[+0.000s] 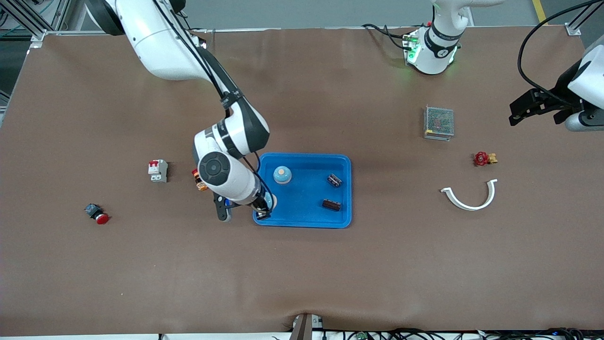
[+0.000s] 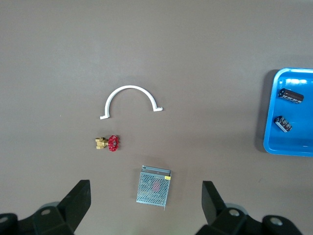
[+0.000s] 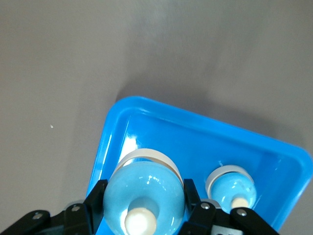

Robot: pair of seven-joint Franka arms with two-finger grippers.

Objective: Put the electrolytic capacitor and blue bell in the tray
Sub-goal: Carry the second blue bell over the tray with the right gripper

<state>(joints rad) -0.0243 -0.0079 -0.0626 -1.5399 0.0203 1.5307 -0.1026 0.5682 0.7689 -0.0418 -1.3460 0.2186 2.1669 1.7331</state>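
Because the held bell sits so close to the rim, weigh each of these before you let go:
Tray (image 1: 306, 200): middle of the front frame. If the arm drags on its wall, you may shove it and shift everything inside.
Right gripper (image 1: 263, 208): over the tray's lower corner at the right arm's end, fingers (image 3: 95, 208) clamped on the held bell. One finger looks close to the wall, so opening could catch it.
Left gripper (image 2: 145, 196): waits at the right edge of the front frame, over the tabletop (image 1: 302, 283), fingers apart. No hazard.
Held bell (image 3: 144, 188): just inside that corner. If its base lands on the rim, it may tip or roll out.
Second bell (image 1: 282, 174): in the tray, apart from the held one. A swing upward in frame could knock it.
Capacitors (image 1: 334, 180): two, lying in the tray toward the left arm's end, well clear.
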